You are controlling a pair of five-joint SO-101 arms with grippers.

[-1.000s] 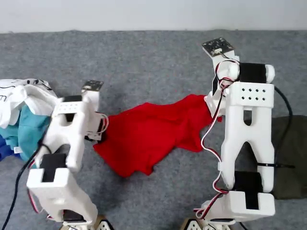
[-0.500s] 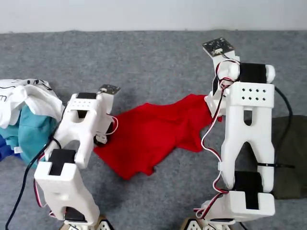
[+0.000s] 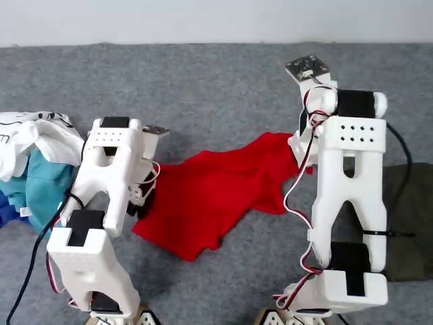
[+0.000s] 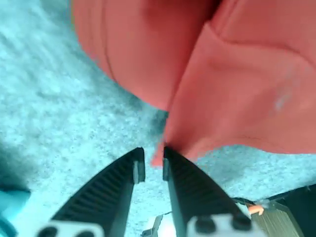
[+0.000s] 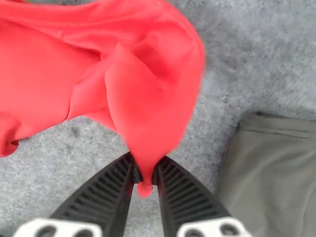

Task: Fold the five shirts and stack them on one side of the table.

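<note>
I'm working over the grey carpeted table (image 3: 203,81). The crumpled red fabric shirt (image 3: 216,189) lies mid-table between the arms. A heap of white and teal shirts (image 3: 30,159) sits at the left edge and a flat olive-green garment (image 3: 409,223) at the right.

I judge the red shirt light, limp and prone to bunching, so hems and corners make the best holds.

The right gripper (image 5: 144,173) is clamped on a pinched fold of it. The left gripper (image 4: 149,165) is nearly closed on a thin sliver of hem, a shallow bite that could slip.
</note>
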